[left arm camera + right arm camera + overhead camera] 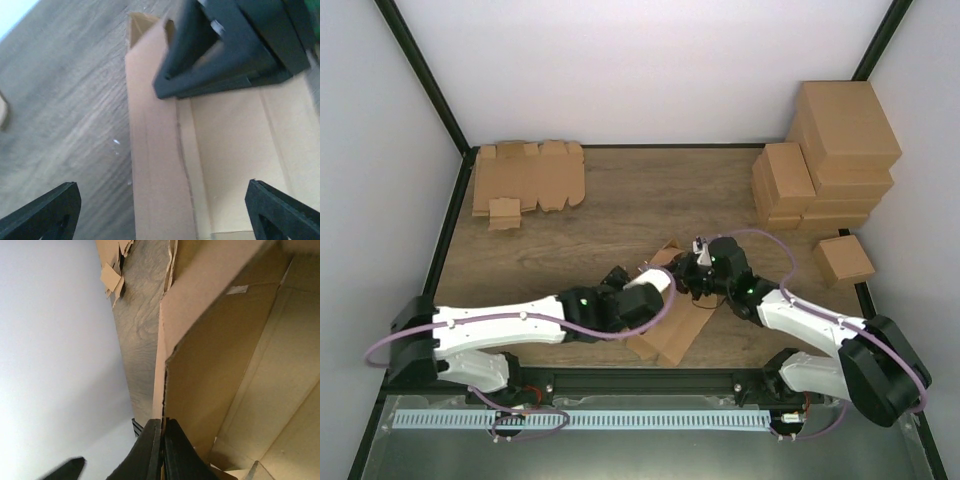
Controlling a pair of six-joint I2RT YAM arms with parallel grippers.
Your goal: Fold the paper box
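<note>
Wood-grain table [620, 200], white walls. Brown die-cut cardboard paper box [672, 338] lies half-formed at centre, between the arms. Right gripper [162, 426] is pinched tight on a raised panel's edge, probably keeping it upright. Left gripper [160, 187] is spread wide above the base, gripping nothing.

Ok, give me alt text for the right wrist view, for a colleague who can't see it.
The right gripper is pinched shut on the edge of a thin wall of the brown paper box, whose open inside fills the right of the picture. To the left lie the wooden table and, farther off, flat cardboard pieces.
</note>
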